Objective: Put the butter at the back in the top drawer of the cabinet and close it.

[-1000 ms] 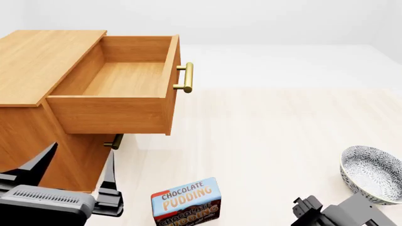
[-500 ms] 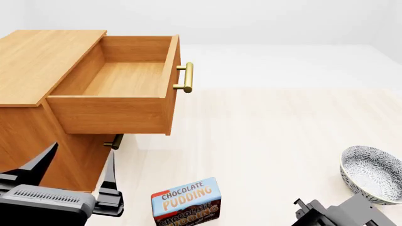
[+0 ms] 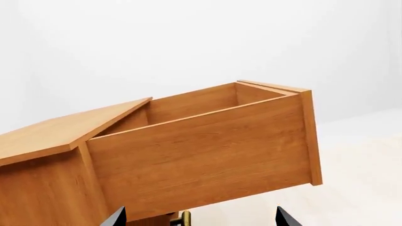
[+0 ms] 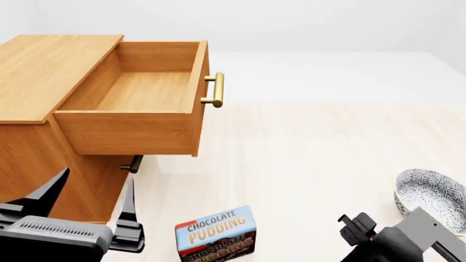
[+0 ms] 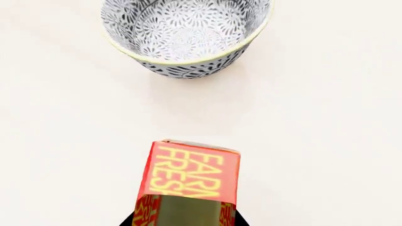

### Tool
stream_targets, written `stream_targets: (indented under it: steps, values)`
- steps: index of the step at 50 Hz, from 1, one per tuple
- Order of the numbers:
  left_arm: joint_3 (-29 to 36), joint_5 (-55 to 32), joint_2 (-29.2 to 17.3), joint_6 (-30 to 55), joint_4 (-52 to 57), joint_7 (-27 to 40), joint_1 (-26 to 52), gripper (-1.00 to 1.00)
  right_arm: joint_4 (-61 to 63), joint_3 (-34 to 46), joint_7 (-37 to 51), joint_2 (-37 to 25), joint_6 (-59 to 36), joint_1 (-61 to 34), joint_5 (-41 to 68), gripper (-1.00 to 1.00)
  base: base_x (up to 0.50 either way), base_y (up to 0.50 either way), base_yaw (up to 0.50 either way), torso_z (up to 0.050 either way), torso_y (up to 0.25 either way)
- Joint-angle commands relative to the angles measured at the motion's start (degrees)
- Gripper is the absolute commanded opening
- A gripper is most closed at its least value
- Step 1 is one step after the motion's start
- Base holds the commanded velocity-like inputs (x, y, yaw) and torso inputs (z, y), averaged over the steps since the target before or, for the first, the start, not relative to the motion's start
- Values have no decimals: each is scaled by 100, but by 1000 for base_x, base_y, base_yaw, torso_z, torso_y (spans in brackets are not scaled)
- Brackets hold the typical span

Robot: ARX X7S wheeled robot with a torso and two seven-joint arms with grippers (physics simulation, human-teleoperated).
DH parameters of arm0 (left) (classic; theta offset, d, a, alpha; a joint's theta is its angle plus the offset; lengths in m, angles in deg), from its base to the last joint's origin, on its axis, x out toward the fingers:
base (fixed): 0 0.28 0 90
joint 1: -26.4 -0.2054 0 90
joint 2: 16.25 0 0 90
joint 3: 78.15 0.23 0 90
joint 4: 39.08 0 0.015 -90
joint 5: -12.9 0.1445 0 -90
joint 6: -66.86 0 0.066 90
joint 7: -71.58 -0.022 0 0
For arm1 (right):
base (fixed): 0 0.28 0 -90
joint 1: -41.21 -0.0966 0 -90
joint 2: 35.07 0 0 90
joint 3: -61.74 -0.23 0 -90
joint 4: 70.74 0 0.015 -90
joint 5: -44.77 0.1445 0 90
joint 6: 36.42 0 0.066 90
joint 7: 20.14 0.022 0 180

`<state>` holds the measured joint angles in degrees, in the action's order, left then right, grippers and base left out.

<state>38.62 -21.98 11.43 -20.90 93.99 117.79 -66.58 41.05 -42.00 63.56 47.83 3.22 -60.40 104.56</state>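
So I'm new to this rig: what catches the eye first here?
The top drawer of the orange-brown cabinet stands wide open and bare inside, at the head view's left. Near the front sits a chocolate pudding box, and the right wrist view shows a red butter box before a patterned bowl.
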Motion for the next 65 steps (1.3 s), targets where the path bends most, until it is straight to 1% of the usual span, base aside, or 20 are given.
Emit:
stream_targets:
  steps: [1, 6, 9, 13, 16, 18, 20, 27, 32, 41, 48, 55, 59, 63, 65]
  values:
    - [36, 51, 51, -33, -25, -13, -35, 100, 1220, 216, -369, -320, -150, -52, 264, -100, 0, 0, 0, 0, 0]
    - [68, 109, 74, -31, 14, 0, -61, 100, 1873, 215, -625, -488, -129, -132, 604, -100, 0, 0, 0, 0, 0]
    - [69, 131, 58, -20, 82, 26, -72, 100, 2203, 142, -692, -600, -148, -314, 1037, -100, 0, 0, 0, 0, 0]
    - [51, 141, 33, -10, 166, 66, -71, 100, 2457, 41, -333, -872, -309, -873, 1877, -100, 0, 0, 0, 4, 3]
    - [41, 161, 14, -21, 214, 93, -90, 100, 2638, 28, -551, -1041, -267, -1276, 2352, -100, 0, 0, 1, 0, 0]
    - [35, 191, 7, -30, 240, 116, -103, 100, 2614, 72, -509, -1129, -277, -1521, 2676, -100, 0, 0, 0, 0, 0]
    - [18, 203, 1, -37, 282, 149, -107, 100, 2480, 167, -305, -1213, -295, -1833, 3057, -100, 0, 0, 0, 0, 0]
    - [52, 250, 53, 108, 400, 185, 6, 100, 2183, 499, 315, -1373, -272, -2634, 3904, -100, 0, 0, 0, 0, 1]
    - [104, 460, 167, 240, 454, 273, 97, 100, 2141, 789, 579, -1420, -181, -2957, 4214, -100, 0, 0, 0, 0, 2]
    - [480, 1191, 543, 1055, 836, 454, 522, 100, 2068, 1851, 615, -2009, 808, -3612, 4393, -100, 0, 0, 0, 0, 0]
    - [1163, 2070, 1065, 2276, 1268, 416, 1190, 100, 1960, 2480, 610, -2258, 1295, -4077, 4464, -100, 0, 0, 0, 1, 1]
    - [1975, 2941, 1600, 3171, 1604, 297, 1725, 100, 2102, 3181, 616, -2560, 1956, -4484, 4572, -100, 0, 0, 0, 0, 1]
    - [2667, 3692, 1949, 3640, 1685, 188, 2046, 100, 2262, 3719, 619, -2756, 2487, -4821, 4658, -100, 0, 0, 0, 0, 0]
    - [3347, 4759, 2419, 4186, 1683, -155, 2258, 100, 2450, 4245, 619, -2903, 2983, -5147, 4716, -100, 0, 0, 0, 0, 3]
    - [3587, 5036, 2600, 4359, 1649, -251, 2351, 100, 2537, 4499, 617, -2965, 3200, -5291, 4724, -100, 0, 0, 0, 0, 0]
